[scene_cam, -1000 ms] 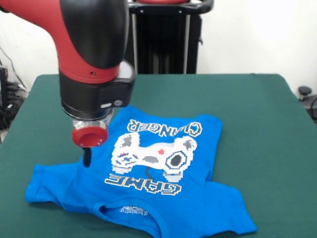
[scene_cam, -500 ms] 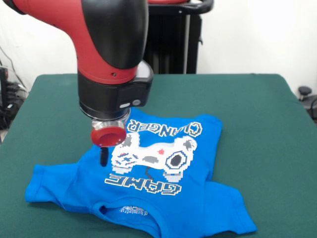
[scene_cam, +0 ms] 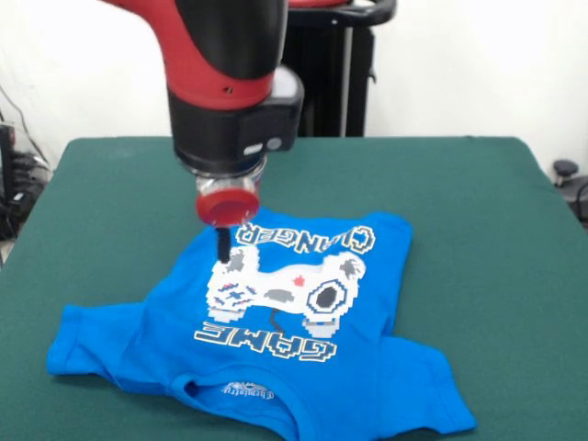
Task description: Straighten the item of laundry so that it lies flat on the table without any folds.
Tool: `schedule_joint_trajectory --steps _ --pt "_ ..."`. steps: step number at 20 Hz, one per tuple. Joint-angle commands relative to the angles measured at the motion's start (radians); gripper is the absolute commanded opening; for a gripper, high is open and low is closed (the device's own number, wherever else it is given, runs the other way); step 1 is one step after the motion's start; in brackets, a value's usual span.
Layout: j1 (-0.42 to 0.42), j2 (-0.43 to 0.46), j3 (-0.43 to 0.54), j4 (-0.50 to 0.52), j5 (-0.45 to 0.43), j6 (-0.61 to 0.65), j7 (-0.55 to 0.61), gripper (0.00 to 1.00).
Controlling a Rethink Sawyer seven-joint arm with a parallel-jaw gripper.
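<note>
The item of laundry [scene_cam: 377,303], a bright blue T-shirt, lies print-up on the green table [scene_cam: 487,230], collar toward the near edge and both sleeves spread out. Its white controller print and "GAME CHANGER" lettering read upside down. The far hem looks tucked short, and the cloth ripples near the right sleeve. My gripper [scene_cam: 221,250] hangs under the red and black arm, its dark tip well above the shirt, in line with the print's upper left corner. The gripper is open and empty.
A black stand [scene_cam: 312,83] rises behind the table's far edge. Cables [scene_cam: 18,175] hang off the left side and a small dark object [scene_cam: 565,170] sits beyond the right edge. Bare green cloth surrounds the shirt on the left, right and far sides.
The arm has swung right and toward the far side, carrying the gripper from the shirt's left part to the upper left corner of the print. The shirt looks unchanged.
</note>
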Motion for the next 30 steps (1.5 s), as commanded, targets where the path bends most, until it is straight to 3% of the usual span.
schedule_joint_trajectory --steps 1,7,11,21,30 --pt "0.041 -0.064 0.163 0.261 0.045 -0.025 0.047 1.00" --pt "0.011 -0.069 0.243 0.340 0.070 -0.144 0.037 1.00" --pt "0.023 -0.035 0.265 0.334 0.085 -0.198 0.095 1.00" --pt "0.080 0.051 0.212 0.302 0.081 -0.256 0.202 1.00" --pt "0.148 0.012 0.159 0.380 0.089 -0.240 0.245 1.00"
